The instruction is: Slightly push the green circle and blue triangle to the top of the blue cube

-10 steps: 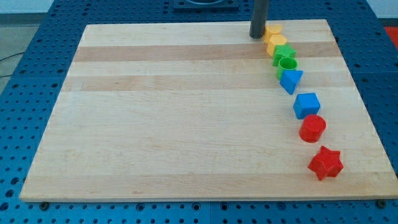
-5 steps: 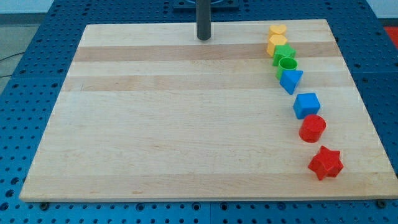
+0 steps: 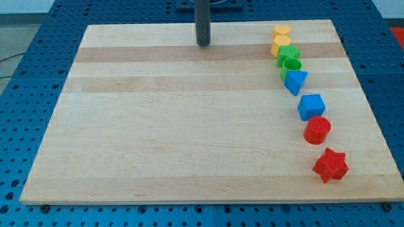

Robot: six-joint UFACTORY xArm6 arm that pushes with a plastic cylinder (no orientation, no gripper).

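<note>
Approaching still to do: my tip (image 3: 202, 44) sits top-centre on the surface (image 3: 158, 126), well left of every block. No jaws on this rod. Green circle (image 3: 291, 65) touches blue triangle (image 3: 295, 81), both just above blue cube (image 3: 311, 106). Next: probably swing right, nudge gently.

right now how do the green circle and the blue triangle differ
The green circle is green and round with a hollow centre; the blue triangle is blue, solid-topped and three-cornered. The green circle sits nearer the view's top, against the other green block; the blue triangle sits just below it, toward the blue cube. Both touch each other in the curved row at the view's right, far from my tip.
</note>
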